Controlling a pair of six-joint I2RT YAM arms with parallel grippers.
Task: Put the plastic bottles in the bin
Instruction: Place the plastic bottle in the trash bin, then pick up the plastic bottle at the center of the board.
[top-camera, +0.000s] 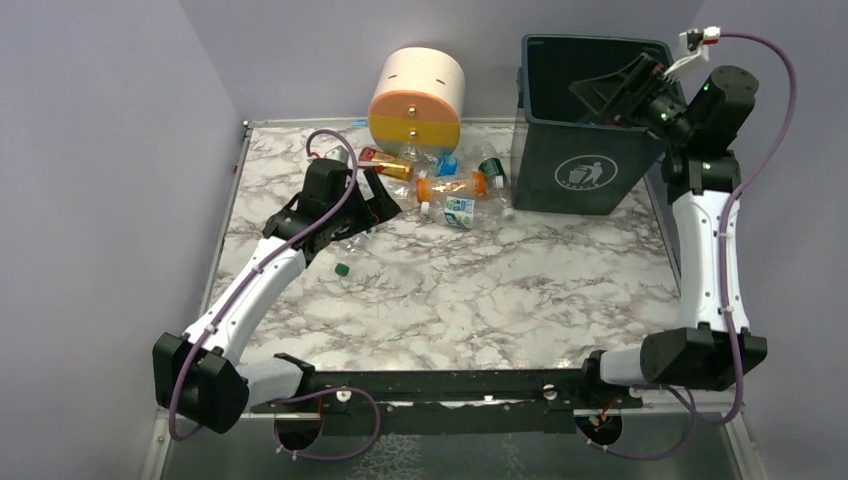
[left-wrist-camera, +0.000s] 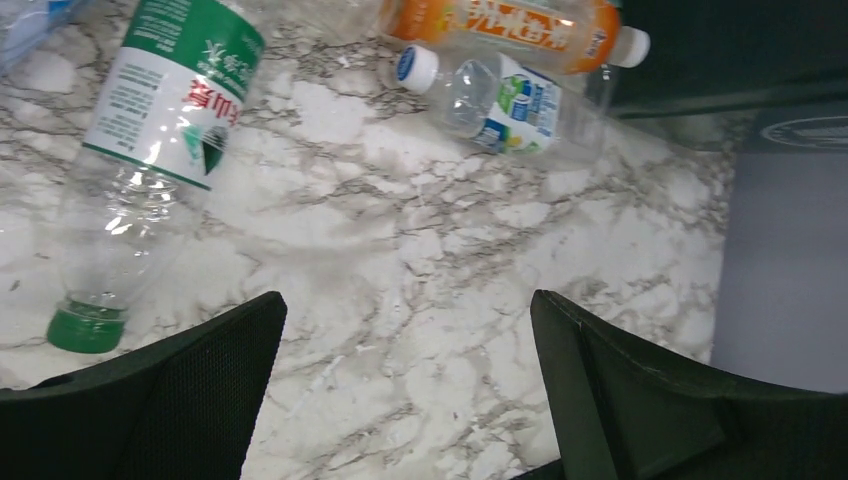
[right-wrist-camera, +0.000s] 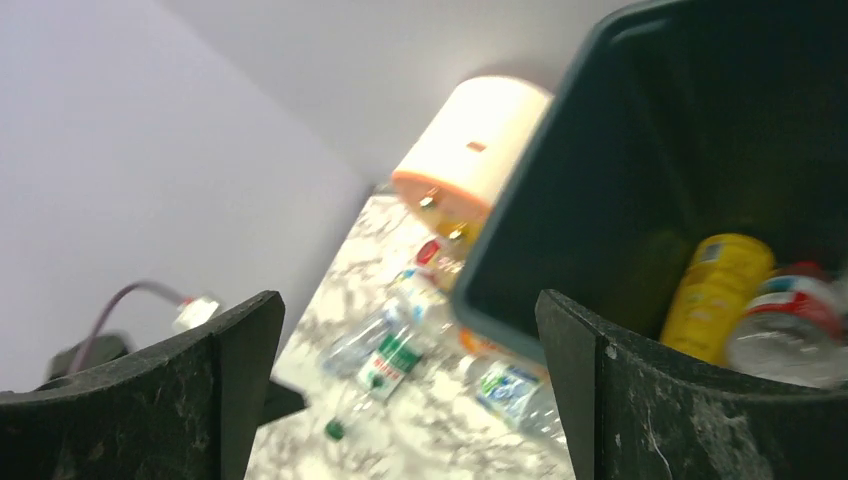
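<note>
The left end effector (left-wrist-camera: 405, 305) gapes wide, empty, left of the bin (top-camera: 545, 165); the right end effector (right-wrist-camera: 410, 300) likewise, above its rim. Most plastic bottles (top-camera: 450, 186) lie beside the bin (one inside, blurred).

A grey-veined white marble tabletop (top-camera: 470, 300) is enclosed by plain lavender walls (top-camera: 90, 160) at 9, 12 and 3 o'clock. A cream-and-orange drawer unit (top-camera: 417, 95) is set at 12 o'clock.
</note>
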